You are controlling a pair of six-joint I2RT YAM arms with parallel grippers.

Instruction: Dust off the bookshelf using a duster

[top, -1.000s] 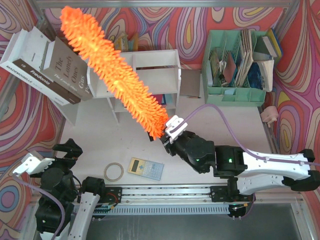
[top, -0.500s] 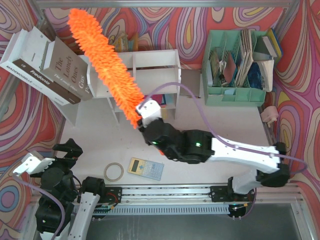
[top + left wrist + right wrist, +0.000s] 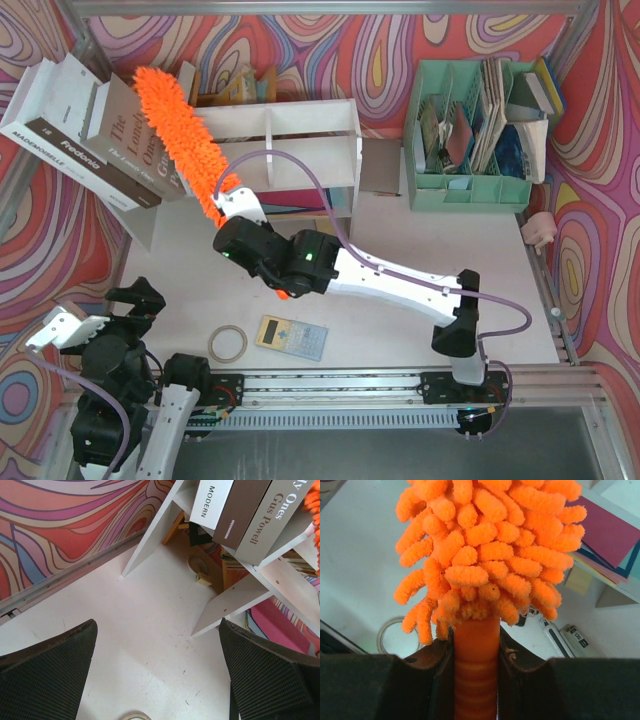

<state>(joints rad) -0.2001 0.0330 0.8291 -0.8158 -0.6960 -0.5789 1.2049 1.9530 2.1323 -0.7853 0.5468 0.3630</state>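
Note:
The orange fluffy duster (image 3: 185,140) slants from the books at the shelf's left end down to my right gripper (image 3: 238,218), which is shut on its orange handle. In the right wrist view the handle (image 3: 476,645) sits clamped in the right gripper (image 3: 476,652), with the fluffy head (image 3: 485,545) above. The white bookshelf (image 3: 300,118) stands at the back centre-left; its boards also show in the left wrist view (image 3: 235,605). My left gripper (image 3: 72,330) is open and empty at the near left, over bare table (image 3: 157,680).
Large books (image 3: 120,140) lean in the shelf's left part. A mint-green file organizer (image 3: 475,185) stands at the back right. A tape roll (image 3: 228,343) and a calculator (image 3: 291,336) lie near the front edge. A pink object (image 3: 540,230) sits at the right.
My right arm has swung left and forward with the duster. The duster head has moved left and now lies by the books at the shelf's left end. The left arm has not moved.

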